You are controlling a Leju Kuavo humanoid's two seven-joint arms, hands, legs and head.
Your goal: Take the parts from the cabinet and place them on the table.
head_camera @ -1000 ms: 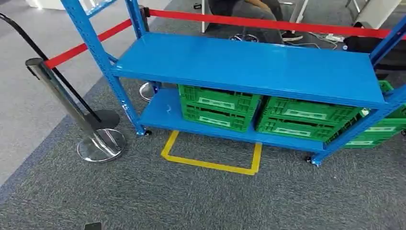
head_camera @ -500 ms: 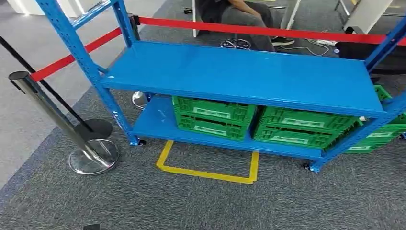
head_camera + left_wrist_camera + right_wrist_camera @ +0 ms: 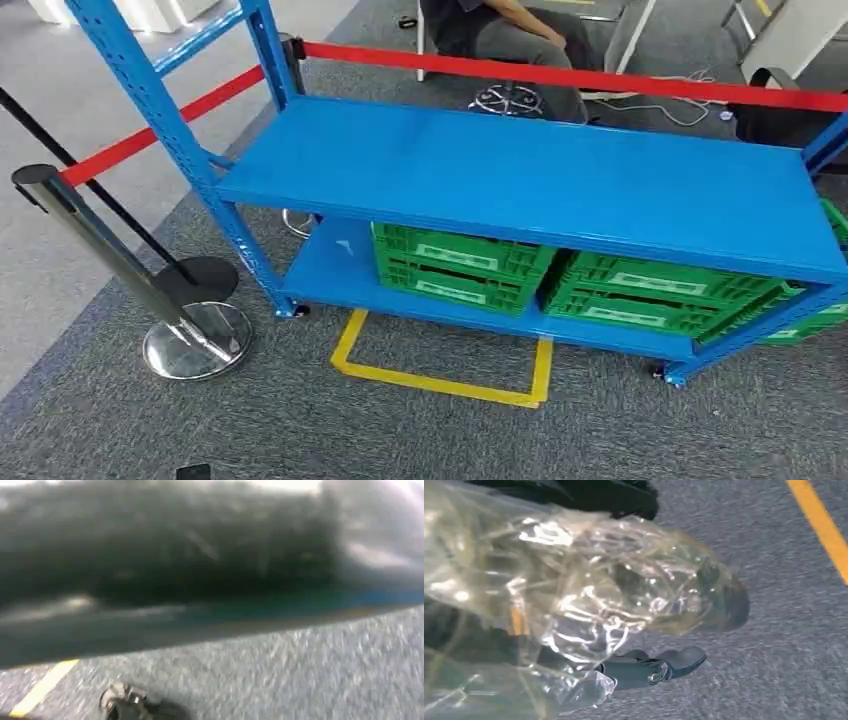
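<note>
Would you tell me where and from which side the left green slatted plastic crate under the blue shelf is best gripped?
Likely the front top rim of the left green crate, from the yellow-marked side: the blue upper shelf covers it, the neighbouring green crate blocks its right.

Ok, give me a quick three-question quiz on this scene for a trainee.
1. True or false: the yellow floor marking lies behind the blue rack.
2. What does the right hand hold?
3. The four green crates under the rack's upper shelf sit on: A) the carpet, B) the lower shelf, C) a table.
Key: 1 false, it lies in front; 2 nothing; 3 B.
</note>
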